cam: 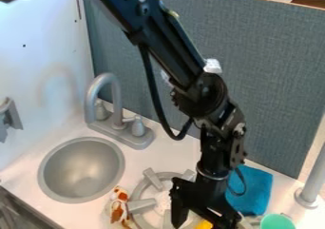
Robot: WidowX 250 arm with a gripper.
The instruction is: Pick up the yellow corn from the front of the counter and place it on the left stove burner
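1. At the far left, a white wall [44, 38] rises behind the bench [79, 216], with a grey fitting [11, 121] on it at the left edge. A dark panel [14, 213] slants across the lower left corner.
2. Left of the middle, a round grey sink [82, 170] is let into the white bench top. Its bowl shows bare, shiny metal-grey sides.
3. Just behind the sink stands a grey curved tap [116, 97] on a long base with two knobs.
4. At the lower left of centre, a small white toy with orange-brown patches [119, 207] lies beside the burner, left of the gripper.
5. The grey burner [142, 204], a ring with raised bars, sits at bottom centre, partly behind the gripper.
6. The black arm [166, 47] comes in from the top edge, and its gripper [203, 224] hangs over the burner's right part. The jaws stand apart. A yellow thing [204, 224] shows between them at the bottom edge; whether they touch it, I cannot tell.
7. Right of the gripper, a blue cloth [255, 187] lies on the bench.
8. At the lower right, a green cup [277, 222] is cut by the bottom edge; its contents cannot be made out.
9. A grey-blue partition [273, 66] backs the bench, and a grey post [314, 183] stands at the right edge.
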